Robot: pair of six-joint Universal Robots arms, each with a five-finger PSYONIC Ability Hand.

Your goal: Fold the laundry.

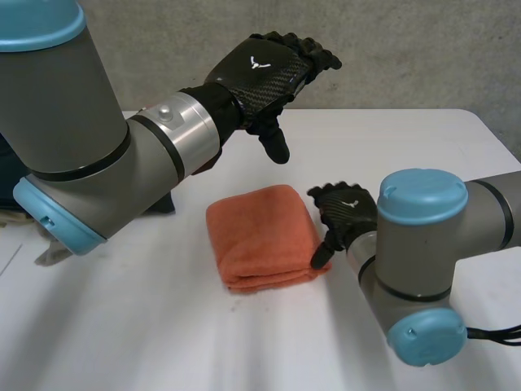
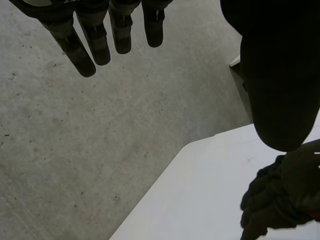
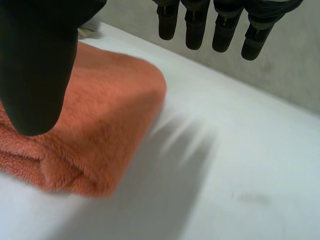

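Progress looks near complete to me. The orange towel (image 1: 260, 236) lies folded into a thick block mid-table (image 1: 399, 142). My left hand (image 1: 264, 72) hangs above, fingers relaxed and empty. My right hand (image 1: 346, 212) rests at the towel's edge, fingers straight, gripping nothing.

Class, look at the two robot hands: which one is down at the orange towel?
The right robot hand, low beside the folded towel's side edge. The left robot hand hangs open, high above the table, apart from the towel.
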